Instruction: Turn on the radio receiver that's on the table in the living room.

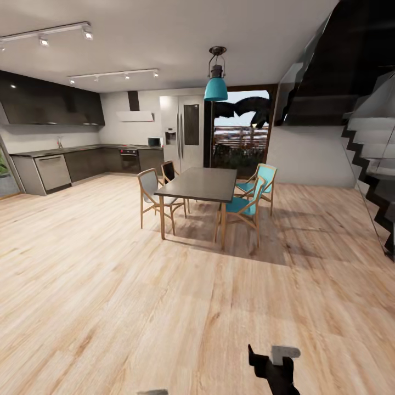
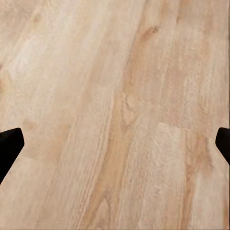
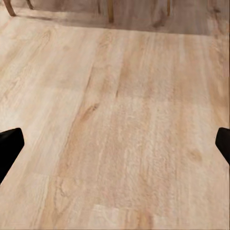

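The radio receiver and the low grey-beige table are out of view; I face a kitchen and dining area. My right gripper [image 1: 272,366] shows dark at the lower edge of the head view. In the right wrist view it [image 3: 115,146] is open, its black fingertips [image 3: 9,146] far apart over bare wood floor. My left gripper [image 2: 115,146] is open as well, with only floorboards between its fingertips [image 2: 9,146].
A tall dark dining table [image 1: 200,184] with wooden legs stands ahead, with grey chairs [image 1: 151,189] on its left and teal chairs [image 1: 248,204] on its right. Kitchen counters [image 1: 66,159] and a fridge [image 1: 184,137] line the back left. A dark staircase [image 1: 373,148] rises at the right. Wood floor [image 1: 126,285] stretches before me.
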